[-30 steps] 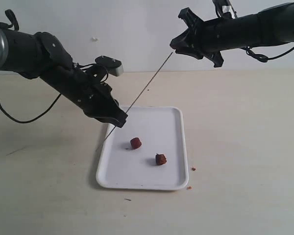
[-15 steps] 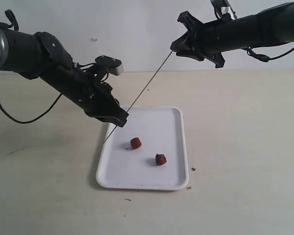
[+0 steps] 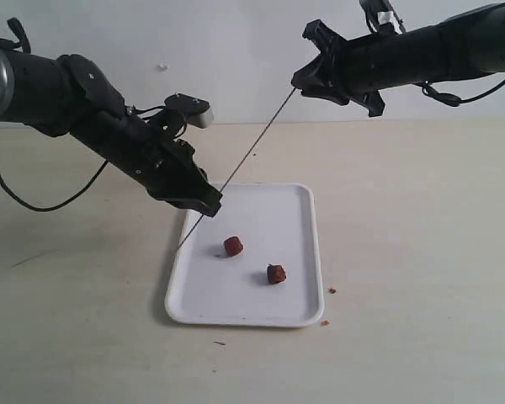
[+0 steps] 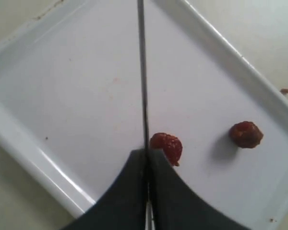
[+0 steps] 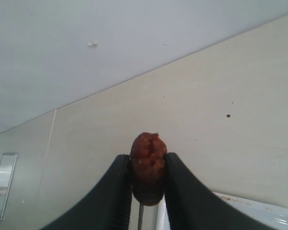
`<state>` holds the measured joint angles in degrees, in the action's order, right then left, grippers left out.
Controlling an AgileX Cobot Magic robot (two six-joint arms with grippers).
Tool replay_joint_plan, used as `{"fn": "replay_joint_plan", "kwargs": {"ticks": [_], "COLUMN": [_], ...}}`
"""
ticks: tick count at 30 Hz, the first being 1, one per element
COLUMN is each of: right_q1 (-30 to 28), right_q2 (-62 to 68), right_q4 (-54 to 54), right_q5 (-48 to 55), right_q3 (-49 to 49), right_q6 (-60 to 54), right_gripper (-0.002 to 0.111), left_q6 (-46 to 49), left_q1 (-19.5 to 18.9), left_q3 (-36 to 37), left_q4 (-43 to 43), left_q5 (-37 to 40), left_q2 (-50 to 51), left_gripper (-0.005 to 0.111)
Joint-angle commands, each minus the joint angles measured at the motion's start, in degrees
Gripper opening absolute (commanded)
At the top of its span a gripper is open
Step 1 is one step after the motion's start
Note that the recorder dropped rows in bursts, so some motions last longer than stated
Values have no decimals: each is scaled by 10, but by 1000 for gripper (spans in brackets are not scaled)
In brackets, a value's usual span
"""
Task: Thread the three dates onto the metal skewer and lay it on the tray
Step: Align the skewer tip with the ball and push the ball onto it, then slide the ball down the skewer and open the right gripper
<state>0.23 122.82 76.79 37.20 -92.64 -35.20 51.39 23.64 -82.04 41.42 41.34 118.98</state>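
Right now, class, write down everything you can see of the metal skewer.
The metal skewer is a very thin, straight grey rod, held slanted in the air over the tray. The left gripper is shut on it near its low end; the tip pokes out past the jaws by the tray's edge. Its high end runs up to the date pinched in the right gripper.

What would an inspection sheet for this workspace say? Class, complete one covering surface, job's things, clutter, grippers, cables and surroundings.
Surface: beige table, white tray on it.
Job's things: two dates lying apart on tray; third date at skewer's upper end.
Clutter: crumbs beside tray.
Grippers: left gripper shut on skewer; right gripper shut on third date.
Cables: black cable loops below left arm.
Surroundings: pale wall.
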Motion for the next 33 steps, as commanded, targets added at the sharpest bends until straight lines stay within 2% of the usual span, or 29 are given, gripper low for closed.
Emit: {"fn": "replay_joint_plan", "kwargs": {"ticks": [1,15,24,33], "right_q1": [8,17,38,58], "right_q2": [-8,-8,-8,-8], "right_q4": [3,5,-1,-42], "right_q5": [-4,15,19,22], "right_q3": [-4,-4,-4,-3], "right_q6": [-8,-8,-12,-12], "right_gripper": [24,24,24,24], "left_q6": [21,36,115,131], "left_q1": [3,3,3,3], "left_q3": [1,1,0,0], "left_q4": [26,49,157,244], "left_q5": [-4,-24,-58,-111], "left_q2": [-3,-3,-3,-3], "left_gripper": [0,0,0,0]}}
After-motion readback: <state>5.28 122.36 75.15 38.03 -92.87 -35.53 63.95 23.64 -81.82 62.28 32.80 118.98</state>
